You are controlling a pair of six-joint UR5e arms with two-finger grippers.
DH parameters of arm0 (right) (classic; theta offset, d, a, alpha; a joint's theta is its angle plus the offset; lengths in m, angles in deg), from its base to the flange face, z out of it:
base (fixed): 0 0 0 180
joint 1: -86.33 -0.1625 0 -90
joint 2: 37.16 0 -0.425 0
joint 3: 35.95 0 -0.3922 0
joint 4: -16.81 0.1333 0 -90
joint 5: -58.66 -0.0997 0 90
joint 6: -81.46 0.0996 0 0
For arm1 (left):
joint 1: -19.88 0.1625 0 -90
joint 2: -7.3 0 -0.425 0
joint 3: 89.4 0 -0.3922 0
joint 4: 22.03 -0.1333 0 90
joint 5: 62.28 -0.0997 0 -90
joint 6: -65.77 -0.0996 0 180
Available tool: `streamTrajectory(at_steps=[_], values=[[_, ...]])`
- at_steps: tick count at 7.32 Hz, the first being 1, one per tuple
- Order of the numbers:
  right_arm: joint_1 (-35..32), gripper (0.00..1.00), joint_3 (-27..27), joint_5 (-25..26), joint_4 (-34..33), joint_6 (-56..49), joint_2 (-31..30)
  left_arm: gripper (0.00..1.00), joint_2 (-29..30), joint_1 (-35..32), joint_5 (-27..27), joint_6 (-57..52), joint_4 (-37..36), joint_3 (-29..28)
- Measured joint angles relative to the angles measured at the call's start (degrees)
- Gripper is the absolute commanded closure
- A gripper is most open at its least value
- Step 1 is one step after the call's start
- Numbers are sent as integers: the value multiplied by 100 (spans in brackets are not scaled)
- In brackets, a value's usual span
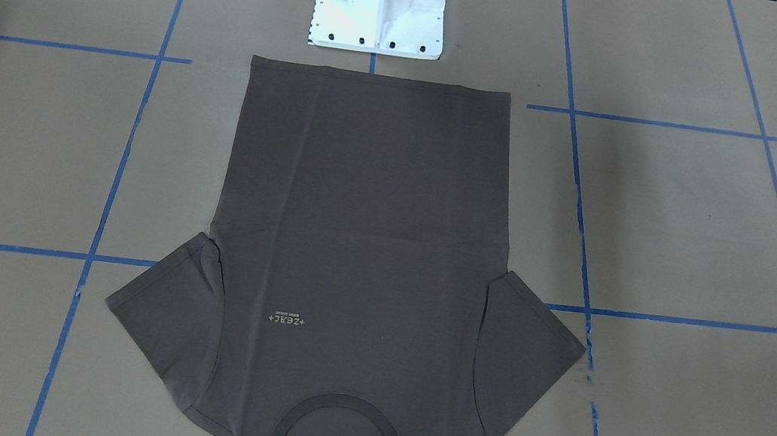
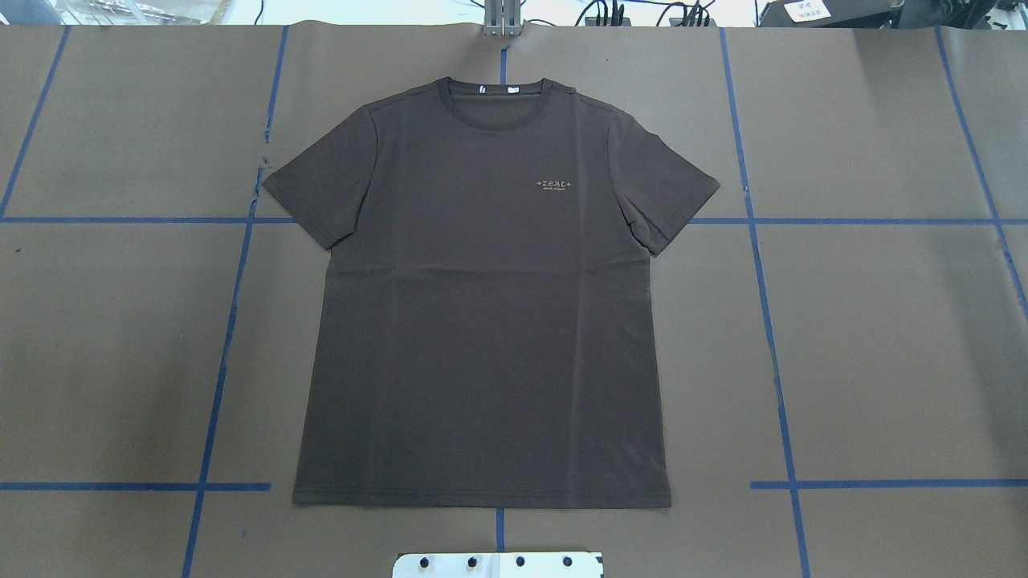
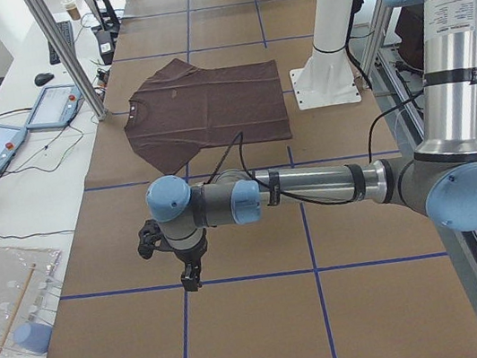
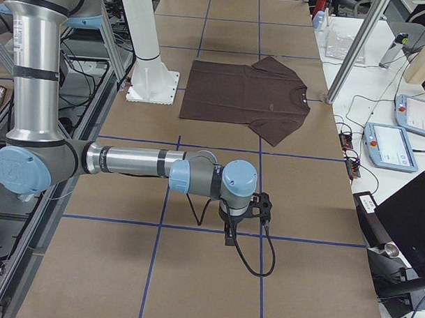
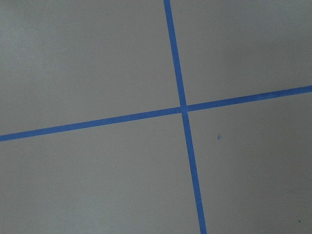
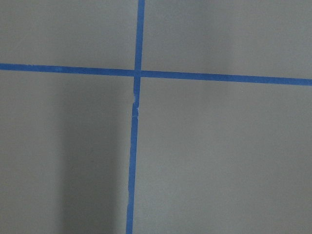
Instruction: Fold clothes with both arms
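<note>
Starting at the robot's left end of the table: stretching the left arm (image 3: 312, 187) out high over the brown paper (image 3: 264, 338), well apart from the T-shirt (image 2: 482, 321), and pointing the left gripper (image 3: 189, 283) straight down over a blue tape line (image 3: 236, 279). Looking through that wrist's camera at nothing but a tape crossing (image 5: 184, 108), so cannot tell whether released or clenched. Moving to the middle: finding the T-shirt spread flat and front up, both short sleeves fanning outward, untouched by either arm. Pointing its ribbed collar (image 2: 498, 104) and white neck labels (image 2: 498, 90) at the table's far edge, with its straight hem near the white pedestal (image 1: 380, 4) but apart from it. Showing the small pale chest lettering (image 2: 554, 185) right of centre in the overhead view. Ending at the robot's right end: reaching the right arm (image 4: 128, 161) out high in the same way, well apart from the shirt, and hanging the right gripper (image 4: 228, 239) over another tape line. Seeing only paper and a crossing (image 6: 136, 73) from that wrist, so again cannot tell whether slack or clamped.
</note>
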Motion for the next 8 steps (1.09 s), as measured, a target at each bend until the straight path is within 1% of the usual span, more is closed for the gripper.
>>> streamTrajectory(at_steps=[3,4,5,6,7,8], values=[[25,0,36,-158,27,19,88,0,49,2,9,17,13,0],[126,0,83,-259,69,62,237,0,209,9,26,38,35,3],[382,0,109,-383,200,126,494,0,460,30,105,41,164,-39],[775,0,119,-490,376,165,815,0,660,65,222,46,555,-161],[1198,0,61,-512,501,259,1189,0,715,95,288,59,1114,-287],[1566,0,-90,-502,557,589,1569,0,712,111,317,68,1503,-371]])
